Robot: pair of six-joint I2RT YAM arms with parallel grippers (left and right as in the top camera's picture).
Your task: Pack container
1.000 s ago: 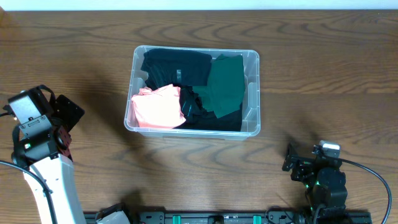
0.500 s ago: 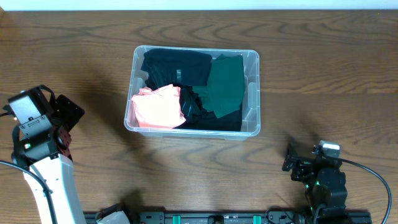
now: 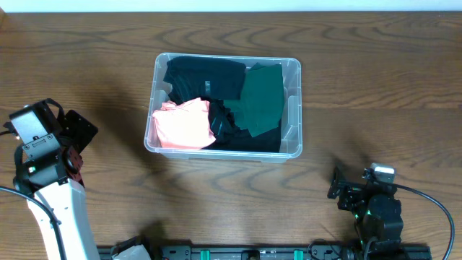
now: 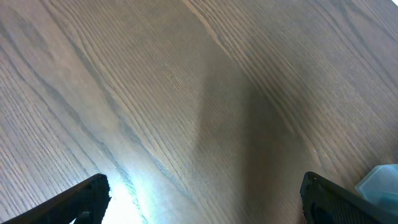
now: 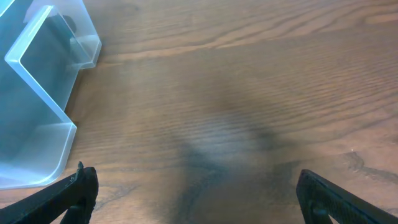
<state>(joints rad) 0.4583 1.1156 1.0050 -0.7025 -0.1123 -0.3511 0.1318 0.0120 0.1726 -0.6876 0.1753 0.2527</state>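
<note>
The clear plastic container (image 3: 292,108) stands at the table's middle, a little toward the back. It holds a pink garment (image 3: 183,124), black clothes (image 3: 203,76) and a dark green garment (image 3: 260,96). My left gripper (image 3: 79,141) is open and empty over bare wood, well left of the container. My right gripper (image 3: 338,189) is open and empty near the front edge, right of and in front of the container. A corner of the container shows in the right wrist view (image 5: 37,106) and a sliver in the left wrist view (image 4: 380,184).
The wooden table (image 3: 375,87) stretches around the container on all sides. The arm bases and a black rail (image 3: 253,253) sit along the front edge.
</note>
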